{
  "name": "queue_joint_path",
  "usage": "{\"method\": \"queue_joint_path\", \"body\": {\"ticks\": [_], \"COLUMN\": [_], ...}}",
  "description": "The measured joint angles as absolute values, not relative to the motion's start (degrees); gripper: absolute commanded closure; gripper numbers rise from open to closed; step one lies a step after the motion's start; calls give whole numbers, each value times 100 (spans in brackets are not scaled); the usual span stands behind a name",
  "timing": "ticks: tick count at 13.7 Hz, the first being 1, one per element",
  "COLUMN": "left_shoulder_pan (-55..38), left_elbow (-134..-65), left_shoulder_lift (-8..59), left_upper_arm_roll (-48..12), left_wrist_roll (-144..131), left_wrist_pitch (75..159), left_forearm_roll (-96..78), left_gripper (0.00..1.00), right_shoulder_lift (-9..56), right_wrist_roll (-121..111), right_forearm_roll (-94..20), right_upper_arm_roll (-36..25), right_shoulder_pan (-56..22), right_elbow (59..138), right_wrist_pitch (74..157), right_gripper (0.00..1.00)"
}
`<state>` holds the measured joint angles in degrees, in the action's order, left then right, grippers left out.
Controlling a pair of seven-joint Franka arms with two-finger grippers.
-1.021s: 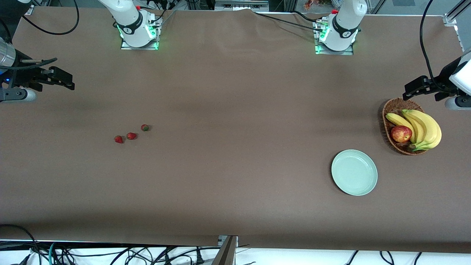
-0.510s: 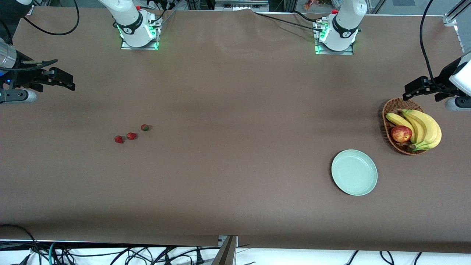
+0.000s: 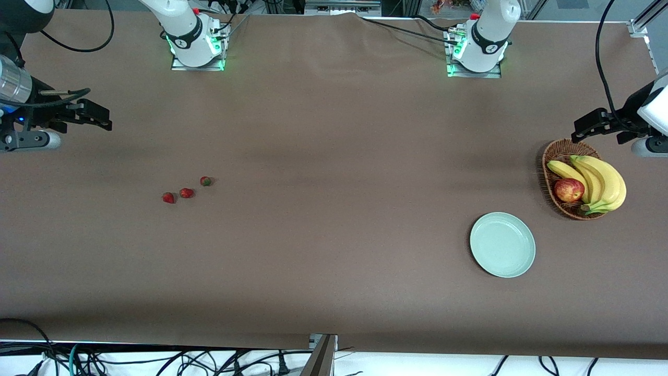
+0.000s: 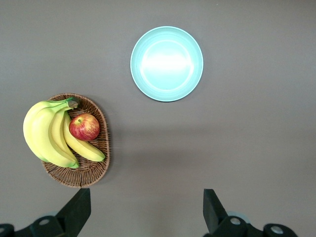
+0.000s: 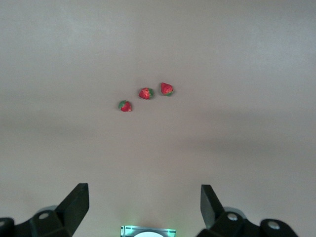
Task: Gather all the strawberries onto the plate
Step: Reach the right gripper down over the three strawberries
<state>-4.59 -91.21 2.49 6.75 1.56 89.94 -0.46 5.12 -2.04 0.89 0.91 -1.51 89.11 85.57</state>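
Three strawberries lie in a short row on the brown table toward the right arm's end: one [image 3: 168,198], one [image 3: 186,192] and one [image 3: 205,181]. The right wrist view shows the same three [image 5: 125,106], [image 5: 145,93], [image 5: 167,89]. My right gripper [image 3: 102,119] [image 5: 143,197] hangs open and empty over bare table, well apart from them. The mint-green plate [image 3: 502,245] [image 4: 167,64] sits empty toward the left arm's end. My left gripper [image 3: 580,129] [image 4: 144,202] hangs open and empty over the table beside the basket.
A wicker basket [image 3: 553,156] [image 4: 84,173] with bananas [image 3: 600,180] and a red-yellow apple [image 3: 569,189] stands beside the plate, farther from the front camera. Both arm bases [image 3: 195,47], [image 3: 477,52] stand along the table's back edge.
My right gripper has shifted a little toward the middle of the table. The left arm, strawberries and plate have not moved.
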Motion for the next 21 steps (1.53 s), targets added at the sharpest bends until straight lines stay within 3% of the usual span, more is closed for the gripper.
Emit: {"method": "queue_joint_path", "body": {"ticks": [10,21], "left_shoulder_pan": [-450,-450], "left_elbow": [-9040,-9036], "left_shoulder_lift": [249,263], "left_upper_arm_roll": [691,694], "left_wrist_roll": [156,156], "left_wrist_pitch": [8994,8994], "left_forearm_roll": [-46,-46], "left_gripper": [0,0], "right_shoulder_lift": [1183,1832], "right_wrist_roll": [-78,112], "right_forearm_roll": [88,87], "right_upper_arm_roll": [122,128], "right_shoulder_pan": [-566,-795], "right_elbow": [8948,10425], "right_wrist_pitch": [8902,11451], "right_gripper": [0,0]}}
